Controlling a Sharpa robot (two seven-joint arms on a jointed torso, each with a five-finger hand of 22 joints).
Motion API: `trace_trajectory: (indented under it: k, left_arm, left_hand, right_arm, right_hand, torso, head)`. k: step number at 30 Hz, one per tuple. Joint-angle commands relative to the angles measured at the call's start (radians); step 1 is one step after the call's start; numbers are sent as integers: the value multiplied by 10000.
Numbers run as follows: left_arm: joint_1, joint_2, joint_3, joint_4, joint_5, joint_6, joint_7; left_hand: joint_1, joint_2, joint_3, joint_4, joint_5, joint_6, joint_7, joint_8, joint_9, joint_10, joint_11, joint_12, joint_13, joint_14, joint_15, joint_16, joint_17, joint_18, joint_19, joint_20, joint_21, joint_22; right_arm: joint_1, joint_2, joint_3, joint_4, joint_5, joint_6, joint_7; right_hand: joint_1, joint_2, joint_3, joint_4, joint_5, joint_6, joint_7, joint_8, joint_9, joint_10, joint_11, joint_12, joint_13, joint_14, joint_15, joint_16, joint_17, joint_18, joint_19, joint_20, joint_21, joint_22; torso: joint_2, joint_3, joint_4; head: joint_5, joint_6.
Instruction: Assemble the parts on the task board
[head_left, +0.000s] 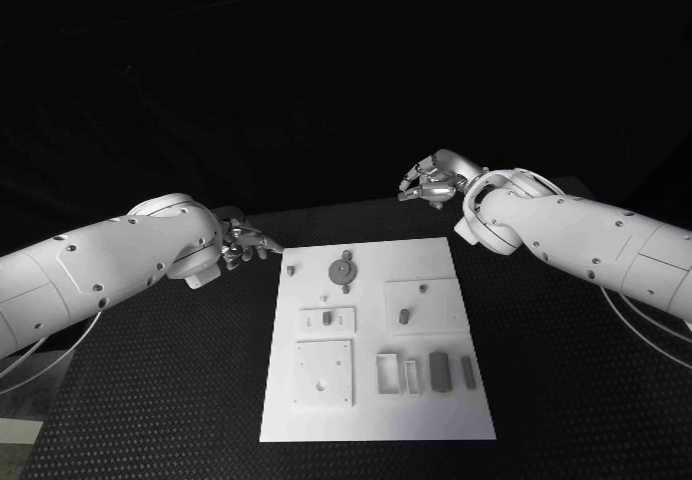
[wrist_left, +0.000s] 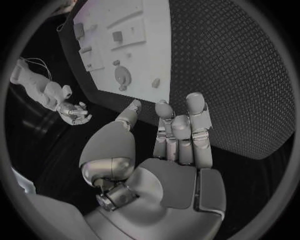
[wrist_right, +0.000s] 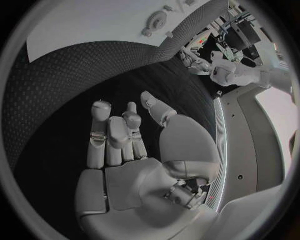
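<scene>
The task board (head_left: 378, 340) lay flat in the middle of the black surface (head_left: 577, 400), its long sides running from the near edge toward the far edge. Small grey parts (head_left: 438, 371) sat on it: a round piece (head_left: 342, 270) near the far end, upright slabs near the near right corner, small pegs between. The left hand (head_left: 242, 243) hovered just off the board's far left corner, fingers (wrist_left: 195, 107) loosely extended and apart, holding nothing. The right hand (head_left: 433, 180) hung beyond the far right corner, over the surface's far edge, fingers (wrist_right: 100, 112) likewise apart and empty.
</scene>
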Motion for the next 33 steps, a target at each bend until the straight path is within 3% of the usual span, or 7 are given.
trace_trajectory:
  k: [1,6,15,19,21,33]
  left_arm:
    - [-3,223,-3,-339,-765,556,-137]
    - [-63,523,-25,-843,-977,632,-94]
    - [-182,827,-22,-1311,-970,785,120]
    - [-198,1003,-21,-1530,-970,857,210]
    - [-223,1075,-22,-1599,-970,882,256]
    - [-436,1412,-22,-1801,-731,595,550]
  left_hand:
    - [-179,-49,-19,88,-64,-419,283,-134,-96,-91,84,-75,-36,-46,82,-101,-61,316,-104,21,-107,19]
    - [-311,-216,117,372,-140,-1130,546,-627,-443,-383,335,-238,-155,-267,318,-349,-262,369,-356,223,-387,-89]
    - [-184,-329,266,484,-145,-1647,762,-1031,-873,-466,543,-230,-238,-301,520,-376,-402,522,-366,436,-518,-114]
    - [-85,-222,310,460,-140,-1881,855,-1209,-1068,-476,633,-196,-257,-302,607,-346,-433,583,-343,524,-532,-93]
    - [-19,-222,301,403,-141,-2079,913,-1350,-1185,-484,688,-174,-267,-305,662,-328,-450,622,-337,571,-538,-75]
    - [51,-69,251,328,-92,-1677,862,-1233,-1329,-387,643,-17,-276,-209,629,-183,-477,733,-201,602,-480,21]
  right_arm:
    - [-4,24,5,0,22,41,107]
    - [-13,41,5,16,21,49,109]
    - [-26,49,5,24,21,50,114]
    - [-26,76,5,21,21,57,115]
    - [-26,79,5,24,21,60,113]
    - [-26,101,5,42,21,61,107]
  right_hand:
    - [-91,-4,-34,43,-32,31,90,-61,16,-23,-7,-16,-8,-23,-22,-65,11,270,22,-59,-42,178]
    - [-92,-4,-34,44,-32,30,90,-62,16,-23,-7,-16,-8,-22,-22,-65,11,270,23,-60,-42,178]
    - [-98,-3,-35,48,-33,28,92,-64,18,-23,-5,-16,-8,-22,-21,-65,12,270,24,-59,-43,178]
    - [-106,-5,-39,53,-34,27,93,-65,19,-23,-5,-15,-8,-21,-20,-65,12,270,25,-59,-43,179]
    - [-108,-5,-39,54,-34,26,93,-65,19,-23,-4,-15,-8,-21,-20,-65,12,270,26,-59,-43,179]
    - [-110,0,-38,58,-32,24,93,-67,21,-23,-4,-15,-9,-20,-19,-65,13,270,28,-59,-44,179]
  torso:
    - [13,1,231]
    - [26,22,211]
    - [33,45,188]
    - [27,61,168]
    - [21,50,180]
    - [32,33,198]
  head:
    - [23,36]
    - [25,78]
    - [12,96]
    - [2,98]
    - [-17,97]
    - [-96,81]
